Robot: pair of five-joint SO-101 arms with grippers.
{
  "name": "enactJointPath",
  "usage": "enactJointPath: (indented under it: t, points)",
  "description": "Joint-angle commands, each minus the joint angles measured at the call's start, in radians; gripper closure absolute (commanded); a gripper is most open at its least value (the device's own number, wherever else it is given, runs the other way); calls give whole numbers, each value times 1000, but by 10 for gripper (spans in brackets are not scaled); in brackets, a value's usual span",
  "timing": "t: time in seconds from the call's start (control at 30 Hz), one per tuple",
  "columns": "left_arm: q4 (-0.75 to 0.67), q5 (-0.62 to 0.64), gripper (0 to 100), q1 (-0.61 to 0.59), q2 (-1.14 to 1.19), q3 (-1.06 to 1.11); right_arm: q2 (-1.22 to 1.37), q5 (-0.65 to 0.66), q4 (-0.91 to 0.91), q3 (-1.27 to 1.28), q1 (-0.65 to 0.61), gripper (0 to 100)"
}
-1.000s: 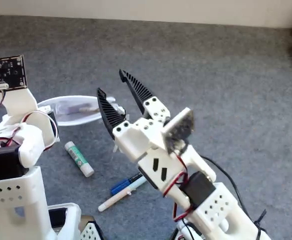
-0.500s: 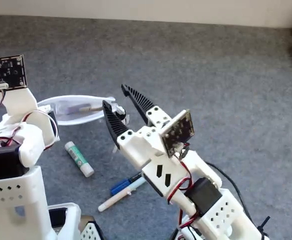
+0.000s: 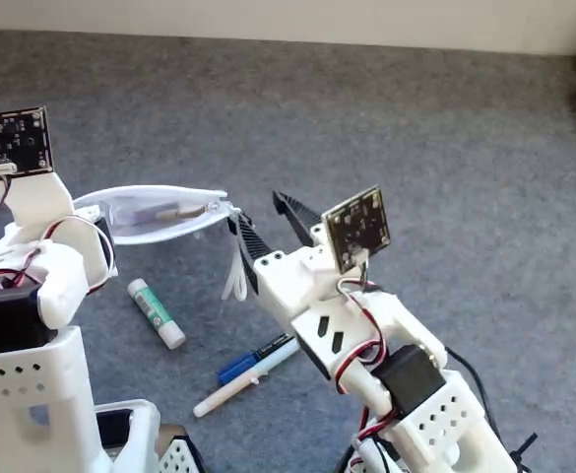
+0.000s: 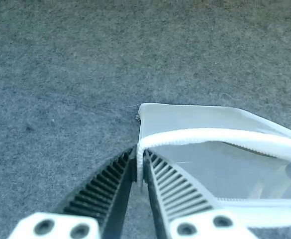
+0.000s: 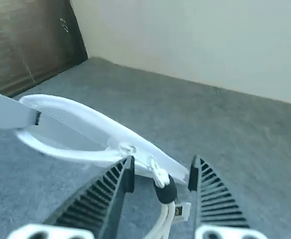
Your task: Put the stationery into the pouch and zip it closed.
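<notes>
Grey, short-piled carpet covers the bench (image 3: 445, 128), which ends at a pale wall (image 3: 268, 20) along its far edge. Toward the left edge is the pouch (image 3: 155, 212), a long, translucent white plastic sleeve with a ribbed zip band. Its mouth gapes, and a pale stick-shaped item shows through its side.

The left gripper (image 4: 137, 158) has its black ridged fingers pinched tight on the zip band at one end corner of the pouch. In the high view the left arm's white body covers that end.

The right gripper (image 3: 256, 210) is at the opposite end, its jaws spread wide to either side of the pouch's tip and gripping nothing. A white cord pull (image 5: 162, 191) with a black toggle hangs between them.

Nearer the front edge, between the two arm bases, three pieces of stationery lie loose on the carpet:
- a glue stick (image 3: 157, 313), a white cylinder with a green label;
- a blue pen (image 3: 258, 359);
- a slim white pen (image 3: 226, 393) just beside the blue one.

All three are apart from the pouch.
</notes>
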Motion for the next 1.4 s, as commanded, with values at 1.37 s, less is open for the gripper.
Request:
enactJointPath:
  t: [1.37]
  points:
    - [-9,12,990,-48,36,24,496,-483,332,16,120,836]
